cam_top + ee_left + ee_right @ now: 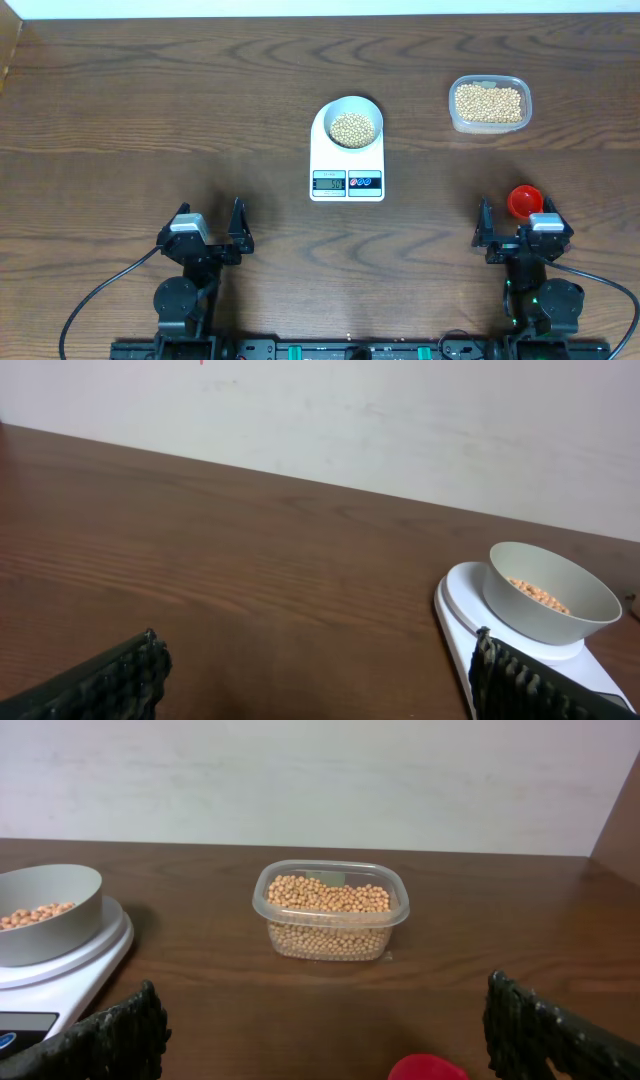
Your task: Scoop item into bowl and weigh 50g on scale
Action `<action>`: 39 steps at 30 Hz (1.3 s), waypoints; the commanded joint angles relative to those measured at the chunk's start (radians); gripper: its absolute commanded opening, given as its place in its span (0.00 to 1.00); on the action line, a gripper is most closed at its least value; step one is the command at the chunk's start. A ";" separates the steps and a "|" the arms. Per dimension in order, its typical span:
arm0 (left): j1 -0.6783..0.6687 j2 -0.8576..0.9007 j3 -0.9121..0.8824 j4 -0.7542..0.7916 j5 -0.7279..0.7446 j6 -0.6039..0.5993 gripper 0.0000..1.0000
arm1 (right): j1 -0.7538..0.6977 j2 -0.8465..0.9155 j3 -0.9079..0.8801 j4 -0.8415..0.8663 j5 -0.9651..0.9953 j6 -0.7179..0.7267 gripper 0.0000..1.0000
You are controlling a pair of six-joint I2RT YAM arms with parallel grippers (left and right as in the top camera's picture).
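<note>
The left gripper [210, 232] and right gripper [517, 235] sit at the near edge, left and right, each with its jaws spread and holding nothing. A red scoop [524, 201] lies just beyond the right gripper, probably placed within that arm's easy reach. Farther out on the right, a clear tub [453, 108] holds the supply of beans [488, 103]. The bowl [323, 117] stands on the scale [330, 160] at the centre, well apart from both grippers, so added beans are weighed directly. It already holds some. The display is too small to read.
</note>
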 commanded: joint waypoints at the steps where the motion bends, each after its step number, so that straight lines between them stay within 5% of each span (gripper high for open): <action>1: 0.004 -0.005 -0.028 -0.016 0.012 0.021 0.98 | -0.003 -0.007 -0.002 -0.004 0.007 0.014 0.99; 39: 0.004 -0.005 -0.028 -0.016 0.012 0.021 0.98 | -0.003 -0.007 -0.002 -0.004 0.007 0.014 0.99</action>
